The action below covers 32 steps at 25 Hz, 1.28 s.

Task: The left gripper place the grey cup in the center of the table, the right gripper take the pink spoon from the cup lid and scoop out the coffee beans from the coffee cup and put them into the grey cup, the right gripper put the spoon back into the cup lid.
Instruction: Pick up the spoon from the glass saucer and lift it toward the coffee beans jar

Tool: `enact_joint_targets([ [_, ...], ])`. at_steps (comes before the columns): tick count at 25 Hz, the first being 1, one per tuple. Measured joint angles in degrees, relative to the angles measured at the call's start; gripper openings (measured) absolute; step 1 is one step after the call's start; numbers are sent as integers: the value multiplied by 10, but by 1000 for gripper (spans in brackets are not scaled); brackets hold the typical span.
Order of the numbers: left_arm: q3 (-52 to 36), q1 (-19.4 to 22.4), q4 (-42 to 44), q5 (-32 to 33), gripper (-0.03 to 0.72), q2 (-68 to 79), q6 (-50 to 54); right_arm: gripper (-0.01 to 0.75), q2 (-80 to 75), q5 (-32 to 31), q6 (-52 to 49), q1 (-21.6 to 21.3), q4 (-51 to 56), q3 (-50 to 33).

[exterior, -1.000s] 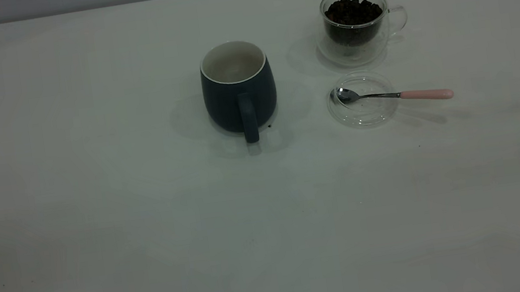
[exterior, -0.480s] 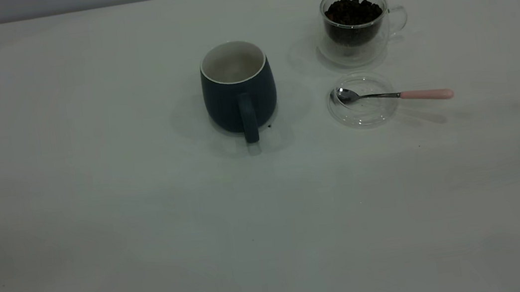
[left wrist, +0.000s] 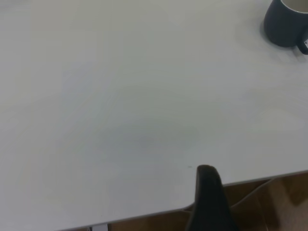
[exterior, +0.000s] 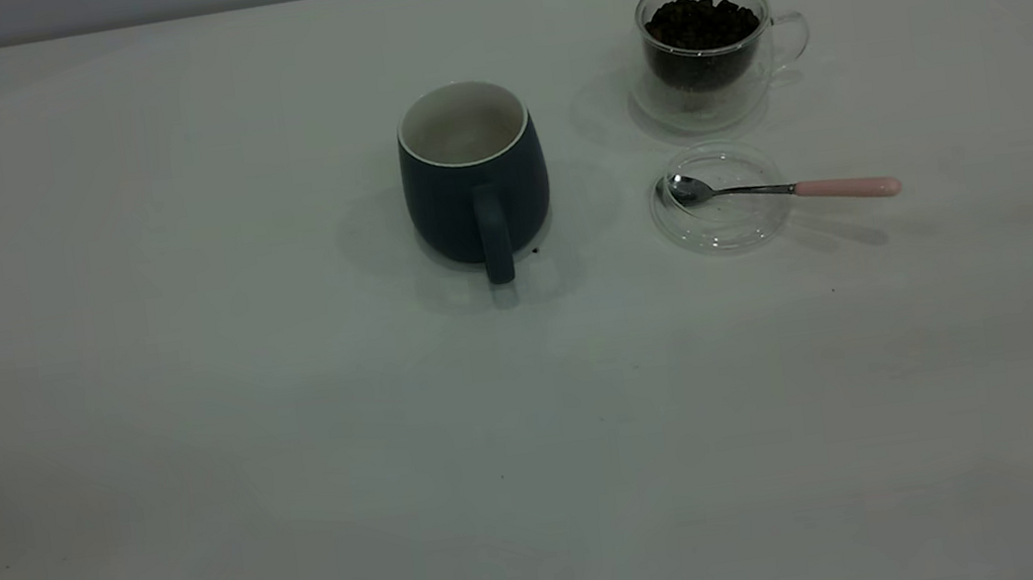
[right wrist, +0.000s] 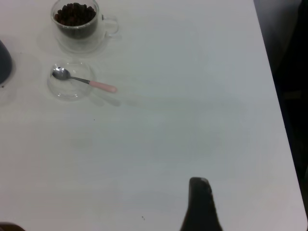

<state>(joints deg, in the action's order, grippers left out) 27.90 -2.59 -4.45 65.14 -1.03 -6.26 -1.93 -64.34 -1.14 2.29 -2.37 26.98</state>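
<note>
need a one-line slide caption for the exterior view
Grey cup mid-table; pink spoon resting on cup lid beside bean-filled coffee cup.

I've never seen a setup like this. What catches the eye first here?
The grey cup stands upright mid-table, its handle toward the camera. To its right, the coffee cup holds dark coffee beans. Just in front of that, the pink spoon rests with its bowl in the cup lid.

We see a plain test bench: a bare white counter (exterior: pixel 195 422) against a grey wall, brown floor beneath.
</note>
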Motion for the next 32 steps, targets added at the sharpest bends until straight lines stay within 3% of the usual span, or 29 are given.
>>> enact_joint_targets([
  [32,0,0,-2,0,565,0,1,591,-14,0,-1,0,-5,3],
])
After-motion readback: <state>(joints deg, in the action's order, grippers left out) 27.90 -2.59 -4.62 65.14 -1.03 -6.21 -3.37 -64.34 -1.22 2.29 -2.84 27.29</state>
